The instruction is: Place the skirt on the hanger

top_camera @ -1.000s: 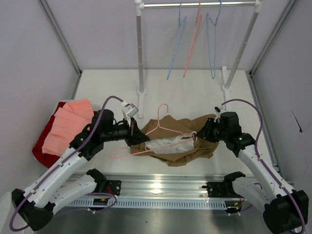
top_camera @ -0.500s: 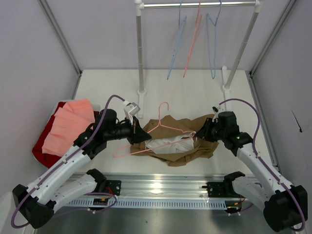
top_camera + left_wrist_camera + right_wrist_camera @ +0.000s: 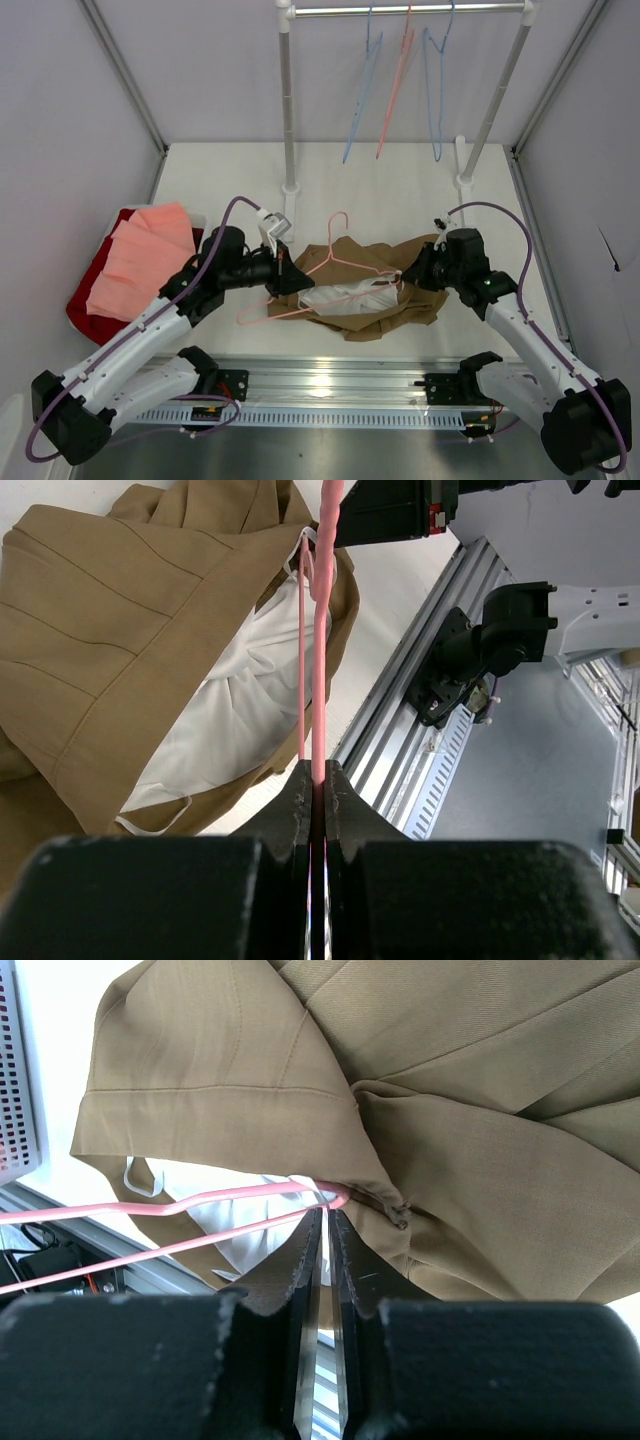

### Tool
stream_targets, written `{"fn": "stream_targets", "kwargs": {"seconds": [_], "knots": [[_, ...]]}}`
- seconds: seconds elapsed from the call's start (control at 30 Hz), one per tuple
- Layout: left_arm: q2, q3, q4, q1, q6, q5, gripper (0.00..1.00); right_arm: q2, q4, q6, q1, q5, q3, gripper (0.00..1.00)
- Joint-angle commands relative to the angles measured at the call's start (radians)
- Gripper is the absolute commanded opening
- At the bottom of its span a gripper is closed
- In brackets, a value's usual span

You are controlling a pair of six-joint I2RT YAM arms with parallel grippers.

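- Midway through a dressing job: a tan-brown cloth skirt (image 3: 370, 325) lies rumpled on the white table (image 3: 400, 190) between the two arms. Its white inner lining (image 3: 240, 730) shows at the opening that faces the near edge.
- A thin pale-pink triangular wire hanger (image 3: 322, 630) is held up over the skirt, hook pointing toward the back of the table. Its left corner juts out past the cloth, over bare table.
- The left gripper (image 3: 318, 772) has its fingers pinched tight on the hanger's wire at the left side, holding it just off the skirt's left edge.
- The right gripper (image 3: 325, 1222) sits at the hanger's right corner, fingers drawn nearly together with only a slit between them. A brown fold of the skirt overlaps that corner at the fingertips. Whether the fingers pinch wire, cloth or nothing cannot be told.
- Done so far, by the look of it: hanger and skirt are brought together, and the hanger's right corner is tucked at or just under the skirt's edge.
- Left to do, as judged here: the left corner is outside the cloth, the skirt is bunched rather than spread along the wire, and nothing hangs from the hanger yet.
- Off to the left, untouched, a salmon-pink folded garment (image 3: 140, 255) rests on a red cloth (image 3: 85, 300).
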Motion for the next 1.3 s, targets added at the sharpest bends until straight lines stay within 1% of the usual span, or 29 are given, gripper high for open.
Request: {"fn": "stream_targets", "kwargs": {"seconds": [0.0, 0.43, 0.7, 0.9, 1.27], "knots": [[0.008, -0.014, 0.101, -0.01, -0.041, 0.028, 0.0, -0.017, 0.023, -0.008, 0.007, 0.005, 0.015, 0.12], [0.056, -0.069, 0.254, -0.017, -0.118, 0.067, 0.0, -0.031, 0.006, -0.011, 0.013, 0.011, 0.017, 0.11], [0.108, -0.109, 0.393, -0.065, -0.19, 0.053, 0.0, -0.037, -0.003, -0.011, 0.014, 0.016, 0.017, 0.11], [0.188, -0.112, 0.476, -0.114, -0.223, 0.007, 0.0, -0.04, -0.014, -0.011, 0.011, 0.019, 0.015, 0.11], [0.353, -0.08, 0.558, -0.168, -0.242, -0.033, 0.0, -0.06, -0.046, -0.02, 0.016, 0.043, 0.009, 0.11]]}}
